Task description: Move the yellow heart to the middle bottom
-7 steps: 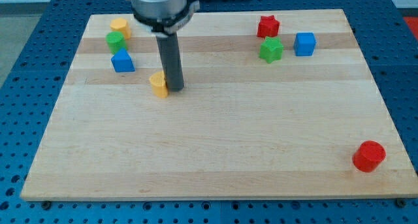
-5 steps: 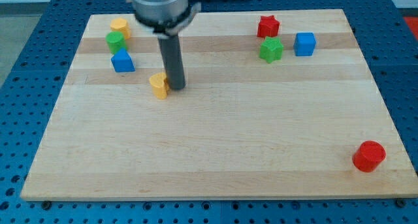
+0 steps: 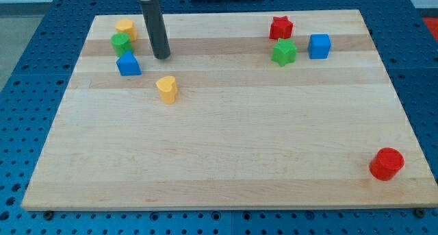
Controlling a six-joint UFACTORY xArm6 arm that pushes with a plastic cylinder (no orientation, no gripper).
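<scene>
Now my tip [image 3: 161,57] has pulled away from the yellow heart [image 3: 166,88], touching nothing. It stands just above the heart, toward the view's top. From there, a downward push toward middle bottom looks possible.

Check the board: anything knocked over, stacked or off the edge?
Nothing stands out. All blocks sit flat on the board. The yellow heart is alone, with my tip above it toward the view's top, not touching.
</scene>
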